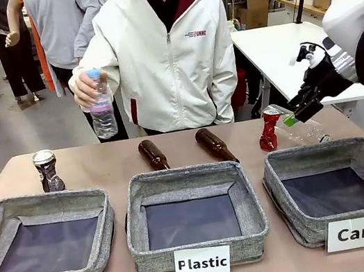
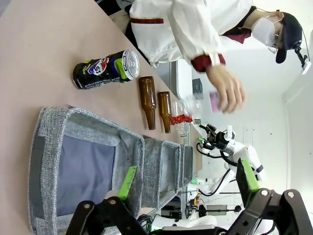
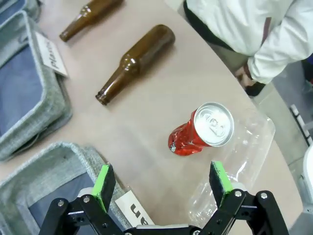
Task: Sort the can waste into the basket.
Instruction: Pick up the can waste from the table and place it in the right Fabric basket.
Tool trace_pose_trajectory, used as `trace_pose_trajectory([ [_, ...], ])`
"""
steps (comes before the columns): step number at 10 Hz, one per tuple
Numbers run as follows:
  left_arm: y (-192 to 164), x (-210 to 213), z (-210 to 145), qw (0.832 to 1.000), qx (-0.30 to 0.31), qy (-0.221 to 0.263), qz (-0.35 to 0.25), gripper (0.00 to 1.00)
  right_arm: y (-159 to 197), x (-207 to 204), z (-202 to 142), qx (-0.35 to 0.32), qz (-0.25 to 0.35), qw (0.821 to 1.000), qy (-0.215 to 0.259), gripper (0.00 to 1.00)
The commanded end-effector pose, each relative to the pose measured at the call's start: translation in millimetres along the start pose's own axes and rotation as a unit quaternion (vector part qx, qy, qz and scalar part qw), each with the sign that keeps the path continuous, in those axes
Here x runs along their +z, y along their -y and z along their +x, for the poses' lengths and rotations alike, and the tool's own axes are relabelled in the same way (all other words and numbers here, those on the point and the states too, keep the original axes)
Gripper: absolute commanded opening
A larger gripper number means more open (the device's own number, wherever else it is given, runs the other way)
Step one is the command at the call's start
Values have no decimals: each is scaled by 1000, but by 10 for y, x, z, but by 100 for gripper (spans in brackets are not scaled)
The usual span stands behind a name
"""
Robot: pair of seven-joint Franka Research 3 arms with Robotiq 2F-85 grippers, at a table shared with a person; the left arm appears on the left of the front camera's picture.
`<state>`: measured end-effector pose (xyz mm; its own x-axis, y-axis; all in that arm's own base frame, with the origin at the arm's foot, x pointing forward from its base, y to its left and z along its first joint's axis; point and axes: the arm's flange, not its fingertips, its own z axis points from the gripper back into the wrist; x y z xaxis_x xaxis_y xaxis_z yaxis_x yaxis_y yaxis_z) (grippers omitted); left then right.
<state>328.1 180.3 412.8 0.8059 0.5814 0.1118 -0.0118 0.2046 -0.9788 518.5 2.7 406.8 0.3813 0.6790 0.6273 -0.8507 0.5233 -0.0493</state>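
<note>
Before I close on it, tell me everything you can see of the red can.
The red can is shiny red metal with a silver lid, its body crumpled and dented. It stands upright on the table, just behind the basket labelled Can. A clear plastic bottle lies right beside it; whether they touch is unclear. The right gripper hangs open above it, apart from it.

This looks like an open lab or workshop hall. Behind the table (image 1: 102, 164) stand a white workbench (image 1: 279, 48), cardboard boxes (image 1: 254, 14) and onlookers (image 1: 56, 24) on a grey floor (image 1: 19, 129).
</note>
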Motion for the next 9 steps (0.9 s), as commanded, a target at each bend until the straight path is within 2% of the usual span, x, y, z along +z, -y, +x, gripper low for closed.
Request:
trace_pose_trajectory([
  [1, -3, 24, -25, 1000, -10, -7, -1, 100, 187, -13, -217, 30, 40, 998, 40, 100],
  [4, -3, 24, -25, 1000, -10, -7, -1, 100, 394, -134, -364, 40, 50, 994, 87, 100],
  [9, -3, 24, -25, 1000, -10, -7, -1, 100, 771, -454, -526, 43, 55, 990, 126, 100],
])
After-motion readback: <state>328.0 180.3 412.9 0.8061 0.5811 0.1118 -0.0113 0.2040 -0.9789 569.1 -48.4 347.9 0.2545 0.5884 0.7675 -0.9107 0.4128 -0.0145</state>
